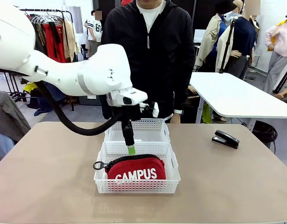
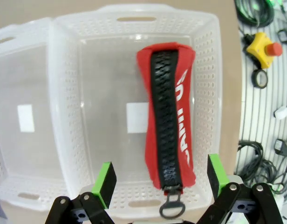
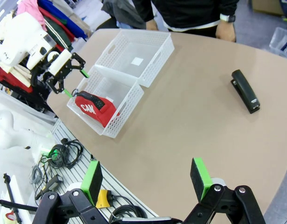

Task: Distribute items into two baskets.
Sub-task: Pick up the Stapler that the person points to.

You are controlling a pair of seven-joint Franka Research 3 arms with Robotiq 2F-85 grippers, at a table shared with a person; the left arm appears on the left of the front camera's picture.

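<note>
The red "CAMPUS" pouch (image 1: 135,170) stands on its edge, zipper up, in the near white basket (image 1: 136,186). Behind it sits the far basket (image 1: 153,125), with nothing in it. My left gripper (image 1: 131,148) hangs open just above the pouch's back edge. In the left wrist view its green pads (image 2: 105,179) stand on either side of the pouch (image 2: 169,116), apart from it. The black stapler (image 1: 225,138) lies on the table at the right. My right gripper (image 3: 146,179) is open and high over the table's edge, far from the stapler (image 3: 245,91).
A person in a black jacket (image 1: 153,51) stands at the far side, just behind the far basket. A white table (image 1: 236,95) stands beyond at the right. Cables and a yellow button box (image 2: 262,46) lie off the table's near edge.
</note>
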